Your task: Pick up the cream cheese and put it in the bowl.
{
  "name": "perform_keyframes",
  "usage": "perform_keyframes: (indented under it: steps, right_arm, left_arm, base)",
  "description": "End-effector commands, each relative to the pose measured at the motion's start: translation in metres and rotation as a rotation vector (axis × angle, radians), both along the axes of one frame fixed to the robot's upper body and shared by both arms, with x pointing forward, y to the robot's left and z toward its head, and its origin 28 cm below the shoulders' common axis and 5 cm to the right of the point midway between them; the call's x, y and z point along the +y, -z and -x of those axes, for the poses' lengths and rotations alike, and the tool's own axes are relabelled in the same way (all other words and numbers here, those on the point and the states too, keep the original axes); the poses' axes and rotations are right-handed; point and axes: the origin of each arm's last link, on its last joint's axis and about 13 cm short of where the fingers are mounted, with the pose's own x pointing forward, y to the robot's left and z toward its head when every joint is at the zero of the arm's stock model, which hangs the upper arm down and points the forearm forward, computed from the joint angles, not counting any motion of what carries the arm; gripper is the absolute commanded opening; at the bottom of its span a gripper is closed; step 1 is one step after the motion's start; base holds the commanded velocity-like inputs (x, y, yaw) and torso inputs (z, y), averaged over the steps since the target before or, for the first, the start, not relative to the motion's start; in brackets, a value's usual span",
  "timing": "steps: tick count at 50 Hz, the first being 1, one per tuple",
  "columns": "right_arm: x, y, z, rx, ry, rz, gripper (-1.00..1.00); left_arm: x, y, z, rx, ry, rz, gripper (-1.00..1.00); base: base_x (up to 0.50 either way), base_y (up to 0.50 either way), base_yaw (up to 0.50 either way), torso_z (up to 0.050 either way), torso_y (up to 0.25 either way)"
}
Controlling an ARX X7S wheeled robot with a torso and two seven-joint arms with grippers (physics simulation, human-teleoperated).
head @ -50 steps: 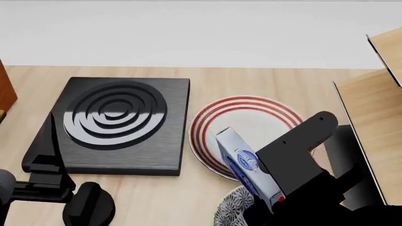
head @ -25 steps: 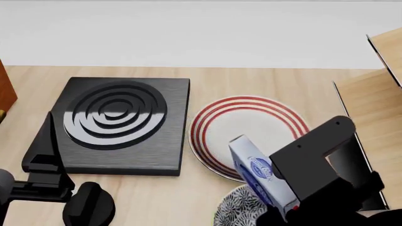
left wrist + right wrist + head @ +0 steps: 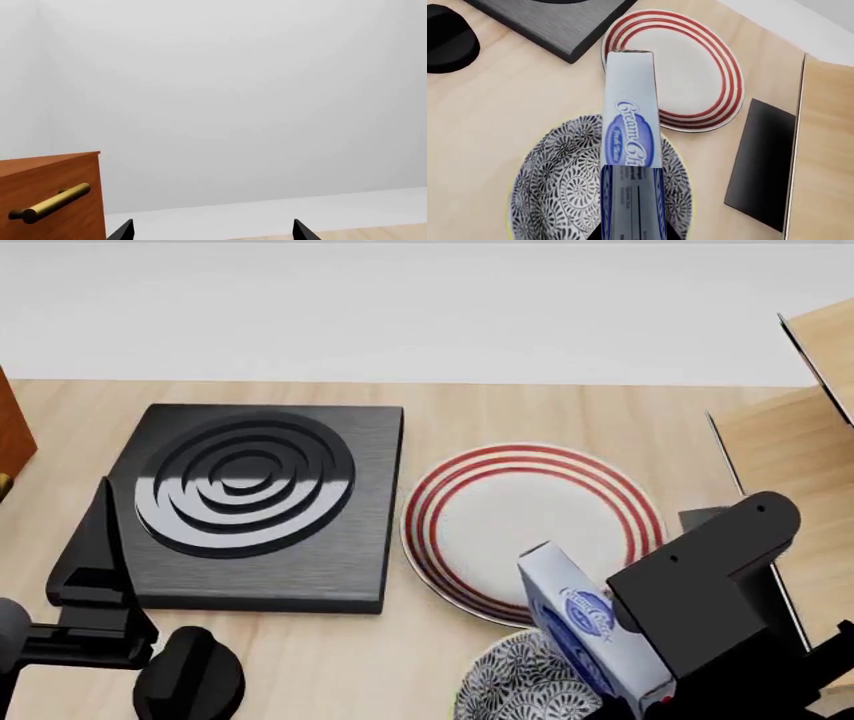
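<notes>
The cream cheese (image 3: 583, 628) is a silver-grey box with a blue oval logo, held tilted above the patterned bowl (image 3: 514, 685) at the near edge of the head view. My right gripper (image 3: 632, 233) is shut on the box's near end. In the right wrist view the cream cheese (image 3: 630, 140) reaches across the bowl (image 3: 557, 192) and past its far rim toward the plate. My left gripper (image 3: 212, 232) is open with nothing between its tips, facing a blank wall away from both things. The left arm (image 3: 107, 625) shows at the near left.
A red-striped white plate (image 3: 527, 510) lies just beyond the bowl. A black stove block with ringed burner (image 3: 254, 500) sits to the left. A wooden unit (image 3: 801, 470) and a flat black panel (image 3: 760, 165) stand at the right. A brown drawer with brass handle (image 3: 50, 202) is near the left gripper.
My right gripper has carried the cream cheese to the right and nearer, off the plate and over the bowl. The left arm has not moved.
</notes>
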Motion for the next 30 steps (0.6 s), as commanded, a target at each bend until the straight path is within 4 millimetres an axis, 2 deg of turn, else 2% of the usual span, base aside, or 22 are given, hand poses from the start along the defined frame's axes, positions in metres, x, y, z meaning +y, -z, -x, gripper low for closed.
perform_keyframes:
  steps: [1, 30]
  right_arm:
    - [-0.0040, -0.0046, 0.0045, 0.012, 0.027, 0.013, -1.00]
    - [-0.0061, -0.0066, 0.0122, 0.071, 0.038, 0.034, -1.00]
  left_arm:
    - [0.0003, -0.0003, 0.0005, 0.002, -0.003, -0.003, 1.00]
    - [0.0005, 0.0017, -0.0008, 0.003, -0.001, 0.002, 1.00]
  base:
    - [0.00, 0.00, 0.00, 0.000, 0.010]
    - [0.00, 0.00, 0.00, 0.000, 0.000]
